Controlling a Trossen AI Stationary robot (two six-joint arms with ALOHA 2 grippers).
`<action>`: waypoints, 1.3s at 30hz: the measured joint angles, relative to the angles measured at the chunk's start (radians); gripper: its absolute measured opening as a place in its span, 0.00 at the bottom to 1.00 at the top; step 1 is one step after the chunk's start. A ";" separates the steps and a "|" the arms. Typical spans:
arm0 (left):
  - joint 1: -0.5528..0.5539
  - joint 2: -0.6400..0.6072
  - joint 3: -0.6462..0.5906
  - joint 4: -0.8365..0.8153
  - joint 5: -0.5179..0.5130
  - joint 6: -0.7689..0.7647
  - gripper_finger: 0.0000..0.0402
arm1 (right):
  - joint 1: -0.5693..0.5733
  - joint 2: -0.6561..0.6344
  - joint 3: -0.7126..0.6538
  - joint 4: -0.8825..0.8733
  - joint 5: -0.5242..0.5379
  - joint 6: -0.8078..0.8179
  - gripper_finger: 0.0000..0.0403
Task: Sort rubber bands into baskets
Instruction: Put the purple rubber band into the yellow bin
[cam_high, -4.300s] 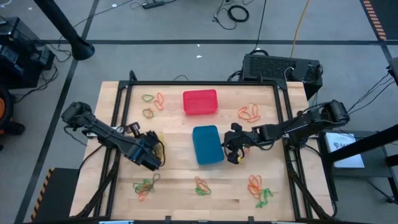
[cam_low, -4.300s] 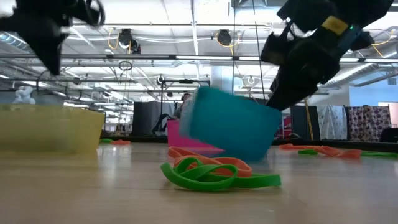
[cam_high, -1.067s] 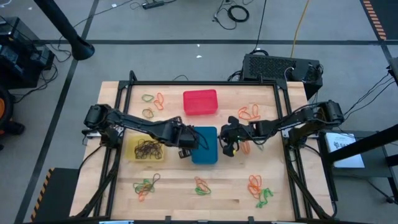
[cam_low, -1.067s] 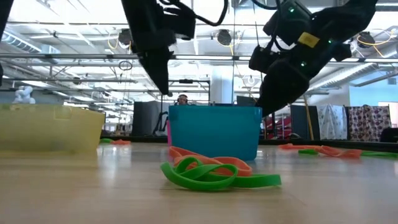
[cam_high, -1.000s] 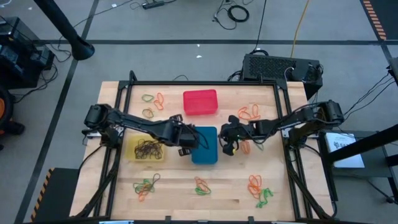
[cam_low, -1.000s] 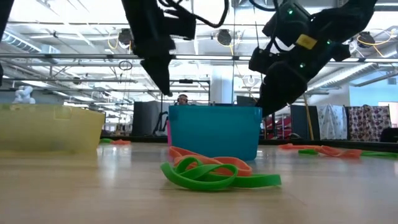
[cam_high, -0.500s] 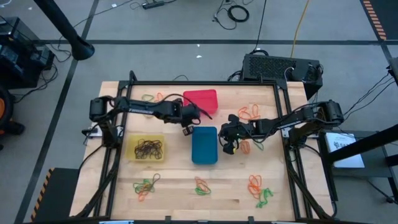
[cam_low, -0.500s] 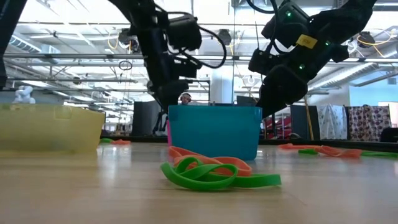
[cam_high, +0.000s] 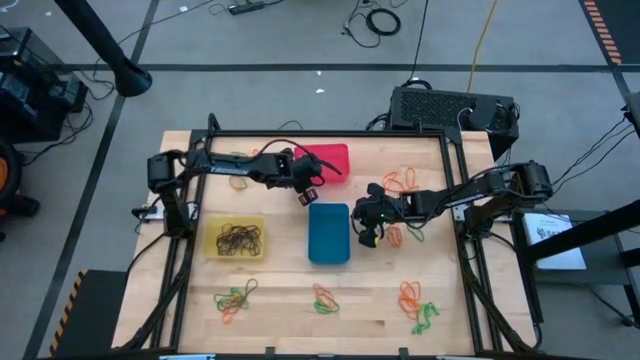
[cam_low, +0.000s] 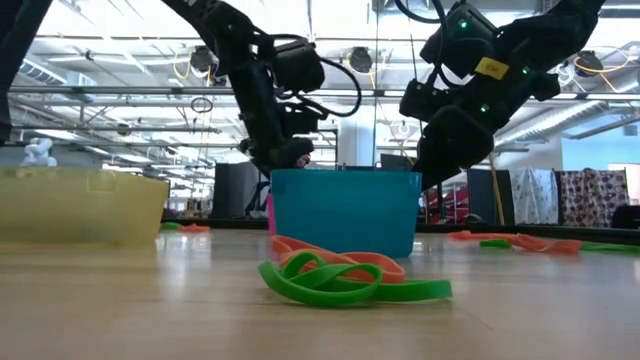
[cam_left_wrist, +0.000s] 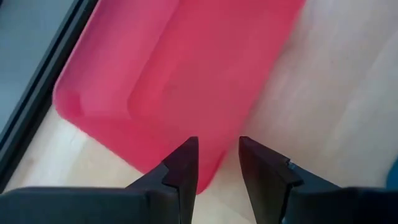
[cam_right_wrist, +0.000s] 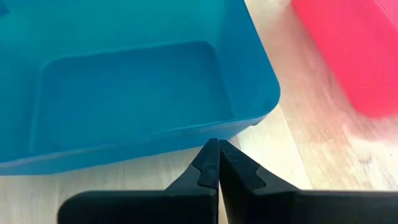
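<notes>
The red basket (cam_high: 322, 163) stands at the table's far middle, the blue basket (cam_high: 330, 233) in the middle, and the yellow basket (cam_high: 235, 238) to the left with dark rubber bands in it. My left gripper (cam_high: 309, 187) is open, and its fingers (cam_left_wrist: 183, 165) hover over the red basket's near left corner (cam_left_wrist: 186, 149). My right gripper (cam_high: 367, 228) is shut and empty (cam_right_wrist: 217, 155), just right of the blue basket (cam_right_wrist: 130, 93), which shows empty. Orange bands (cam_high: 403, 235) lie on the table beside my right gripper.
Loose orange and green bands lie in heaps at the far left (cam_high: 245, 160), the far right (cam_high: 400, 182) and along the near side (cam_high: 235, 297), (cam_high: 325, 298), (cam_high: 418, 303). A green and orange heap (cam_low: 345, 280) fills the low view's foreground. A black frame (cam_high: 330, 133) borders the table.
My left gripper has gone from the blue basket's left side toward the table's far edge, and now stands at the red basket's near left corner. My right gripper has stayed beside the blue basket. The blue basket, tilted before, now stands flat; the other baskets have not moved.
</notes>
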 joint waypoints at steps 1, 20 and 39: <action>0.000 0.006 0.002 0.013 0.004 0.006 0.30 | 0.000 0.000 0.000 -0.001 0.000 0.000 0.00; -0.033 -0.007 0.071 -0.069 -0.050 0.054 0.30 | 0.000 0.000 0.000 0.008 -0.001 -0.004 0.00; -0.638 -0.163 0.274 -0.729 0.249 -0.601 0.30 | 0.212 -0.072 0.058 -0.011 -0.005 0.016 0.00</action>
